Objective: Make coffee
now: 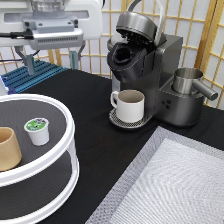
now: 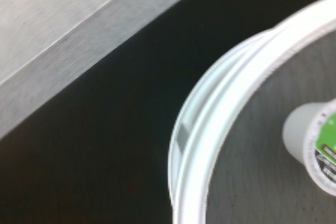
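Note:
The coffee pod (image 1: 37, 131), white with a green-and-black foil top, stands upright on the upper shelf of a white round two-tier stand (image 1: 70, 137). The wrist view shows the pod (image 2: 315, 150) just inside the stand's white rim (image 2: 202, 150). My gripper (image 1: 52, 61) hangs open high at the exterior view's top left, above and behind the stand, holding nothing. The coffee machine (image 1: 150, 60) stands at the back with its lid raised and its pod chamber empty. A white mug (image 1: 129, 105) sits on the machine's drip tray.
A tan handleless cup (image 1: 7, 148) stands on the stand's upper shelf, left of the pod. A steel pitcher (image 1: 189, 81) sits at the machine's right. A grey mat (image 1: 175, 185) covers the bottom right. A blue rack (image 1: 22, 76) lies at the back left.

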